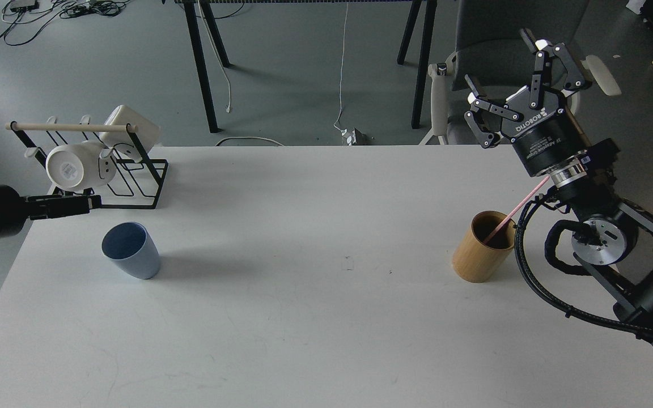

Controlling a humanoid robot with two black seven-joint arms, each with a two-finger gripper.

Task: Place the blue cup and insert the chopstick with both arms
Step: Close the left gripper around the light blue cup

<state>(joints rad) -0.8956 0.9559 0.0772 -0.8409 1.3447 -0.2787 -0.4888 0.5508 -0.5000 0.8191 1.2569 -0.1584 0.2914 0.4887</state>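
Note:
The blue cup (pixel 131 250) stands upright on the left part of the white table (pixel 315 317), empty. A pink chopstick (pixel 517 211) leans in a tan wooden cylinder (pixel 482 247) at the right, its top end passing behind my right arm. My left gripper (pixel 80 204) comes in low from the left edge, pointing right, just above and left of the cup and not touching it; it is seen side-on, so its fingers cannot be told apart. My right gripper (pixel 509 72) is raised behind the cylinder, fingers spread open, holding nothing.
A black wire rack (pixel 134 184) with a pale wooden rod and white mugs (pixel 71 165) stands at the table's back left, just behind my left gripper. A chair and table legs stand beyond the far edge.

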